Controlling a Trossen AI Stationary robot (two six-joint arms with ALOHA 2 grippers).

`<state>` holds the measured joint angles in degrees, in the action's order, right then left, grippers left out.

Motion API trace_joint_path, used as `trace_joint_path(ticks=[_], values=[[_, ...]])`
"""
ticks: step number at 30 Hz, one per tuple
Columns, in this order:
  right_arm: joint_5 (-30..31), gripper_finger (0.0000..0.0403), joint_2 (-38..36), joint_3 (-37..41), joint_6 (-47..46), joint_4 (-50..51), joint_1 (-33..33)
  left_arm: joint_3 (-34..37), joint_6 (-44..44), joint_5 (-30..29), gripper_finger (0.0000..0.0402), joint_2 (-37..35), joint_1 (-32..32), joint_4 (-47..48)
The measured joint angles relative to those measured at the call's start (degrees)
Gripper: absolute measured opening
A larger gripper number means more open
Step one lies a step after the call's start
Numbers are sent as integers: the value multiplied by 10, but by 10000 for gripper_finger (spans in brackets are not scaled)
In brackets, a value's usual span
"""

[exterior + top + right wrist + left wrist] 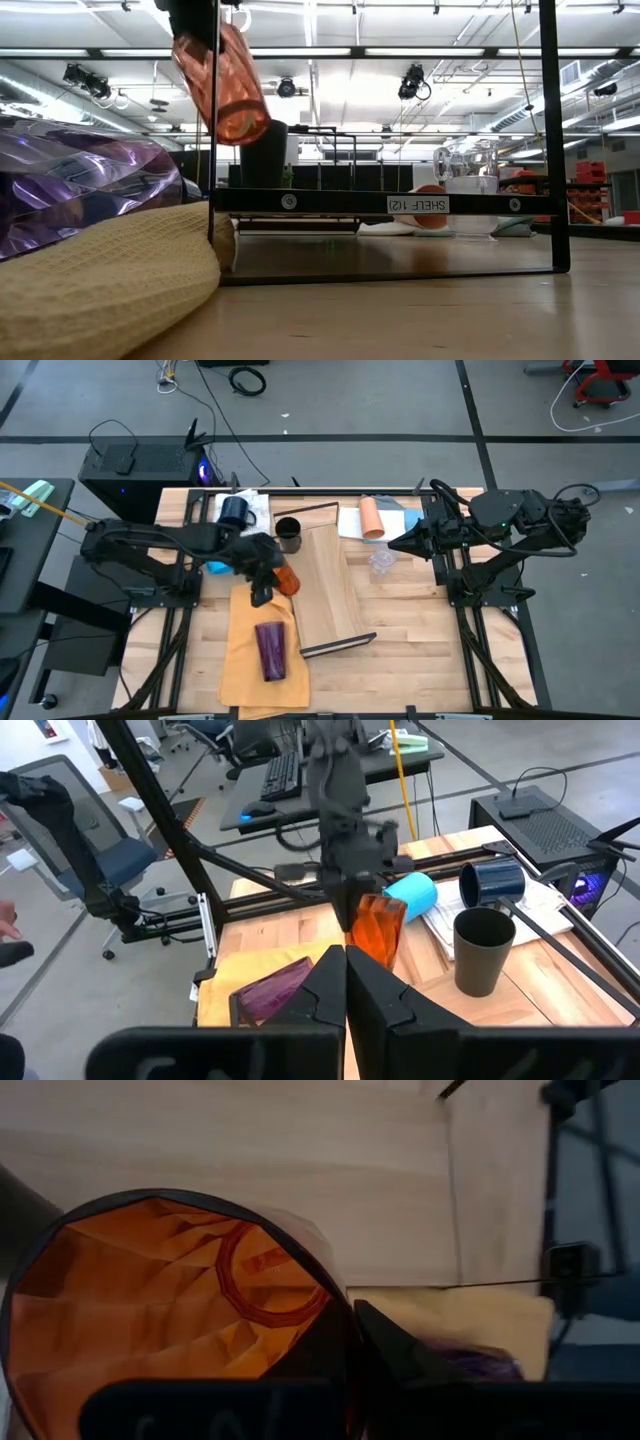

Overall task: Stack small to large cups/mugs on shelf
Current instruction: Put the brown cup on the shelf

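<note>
While the left gripper carries the orange tumbler by its rim, we note from above it hangs at the shelf plank's left edge; the right gripper, clenched on nothing, waits farther off. Low view: tumbler aloft, tilted, mouth uppermost. Left wrist: fingers clamp its wall, plank beyond. Right wrist: black cup upright on the shelf, likely the nesting target.

A white label reading "SHELF 1(2)" is stuck on the shelf's dark bar.
</note>
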<state>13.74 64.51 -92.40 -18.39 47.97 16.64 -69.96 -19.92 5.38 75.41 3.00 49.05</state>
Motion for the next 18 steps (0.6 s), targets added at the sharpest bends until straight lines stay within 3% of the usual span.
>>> trace_joint_path(ticks=[4, 9, 13, 18], values=[[0, 9, 0, 0, -4, 0, 0, -47, 9, -38, 13, 40, 7, 53], [0, 9, 0, 0, -7, 0, 0, -157, 25, -81, 13, 102, 5, 144], [0, 9, 0, 0, -7, 0, 0, -232, 43, -82, 13, 154, 3, 169], [0, 9, 0, 0, -7, 0, 0, -263, 78, -77, 13, 211, 4, 203]])
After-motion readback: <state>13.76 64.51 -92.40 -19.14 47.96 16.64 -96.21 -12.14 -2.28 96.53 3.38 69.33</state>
